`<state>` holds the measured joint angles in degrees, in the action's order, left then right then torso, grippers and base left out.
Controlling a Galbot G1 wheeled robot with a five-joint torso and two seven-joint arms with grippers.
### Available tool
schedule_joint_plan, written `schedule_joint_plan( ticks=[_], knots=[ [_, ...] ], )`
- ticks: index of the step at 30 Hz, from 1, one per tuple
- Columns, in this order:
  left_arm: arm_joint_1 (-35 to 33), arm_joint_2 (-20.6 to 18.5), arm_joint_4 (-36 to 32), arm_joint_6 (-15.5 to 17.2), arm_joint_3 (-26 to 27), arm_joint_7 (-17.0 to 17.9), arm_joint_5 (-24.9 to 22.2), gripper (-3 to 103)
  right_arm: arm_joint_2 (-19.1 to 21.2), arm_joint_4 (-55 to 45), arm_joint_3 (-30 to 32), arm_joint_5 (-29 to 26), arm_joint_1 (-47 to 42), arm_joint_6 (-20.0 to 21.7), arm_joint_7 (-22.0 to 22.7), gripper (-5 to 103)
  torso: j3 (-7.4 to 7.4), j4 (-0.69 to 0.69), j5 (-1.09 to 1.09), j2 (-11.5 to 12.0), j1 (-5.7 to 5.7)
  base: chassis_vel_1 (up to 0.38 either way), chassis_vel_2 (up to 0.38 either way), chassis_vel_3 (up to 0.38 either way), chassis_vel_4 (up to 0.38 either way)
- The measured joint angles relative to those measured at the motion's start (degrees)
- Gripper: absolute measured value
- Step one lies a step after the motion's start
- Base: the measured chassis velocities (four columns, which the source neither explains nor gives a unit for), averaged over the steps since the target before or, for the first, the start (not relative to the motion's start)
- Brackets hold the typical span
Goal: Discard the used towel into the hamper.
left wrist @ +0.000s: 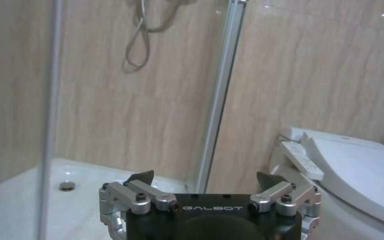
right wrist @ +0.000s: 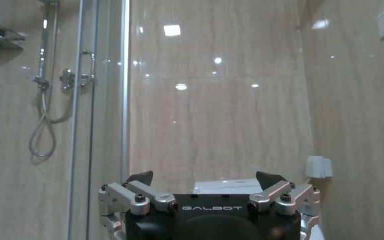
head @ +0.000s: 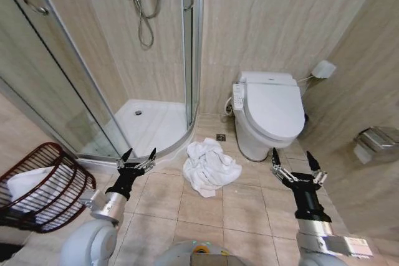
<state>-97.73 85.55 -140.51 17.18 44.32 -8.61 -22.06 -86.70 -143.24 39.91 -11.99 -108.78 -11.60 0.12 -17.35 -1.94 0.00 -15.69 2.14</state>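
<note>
head camera high, angled down at floor; wrist cameras level, sharing toilet (left wrist: 352, 165)

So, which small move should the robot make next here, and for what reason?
Probably lower the left gripper toward the crumpled white towel on the floor tiles. Both grippers are open and empty, held above the floor on either side of the towel, right gripper near the toilet. The left arm is on the side of the hamper, which suits it.

The left gripper (left wrist: 206, 176) hangs with its jaws spread wide and nothing between them. Beyond it stand the shower tray (left wrist: 28, 190) with its drain (left wrist: 66, 186), the glass door frame (left wrist: 220, 95), a hose (left wrist: 138, 37) and the toilet (left wrist: 352, 170).
</note>
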Motion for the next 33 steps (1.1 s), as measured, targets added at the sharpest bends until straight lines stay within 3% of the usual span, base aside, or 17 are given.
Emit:
schedule_joint_plan(
  ticks=[33],
  knots=[
    [0.0,0.0,0.0,0.0,0.0,0.0,0.0,100,0.05,0.0,0.09,-0.1,0.16,0.23,0.01,100,-0.13,0.0,0.0,-0.2,0.07,-0.006,-0.005,-0.005,-0.007]
  ],
)
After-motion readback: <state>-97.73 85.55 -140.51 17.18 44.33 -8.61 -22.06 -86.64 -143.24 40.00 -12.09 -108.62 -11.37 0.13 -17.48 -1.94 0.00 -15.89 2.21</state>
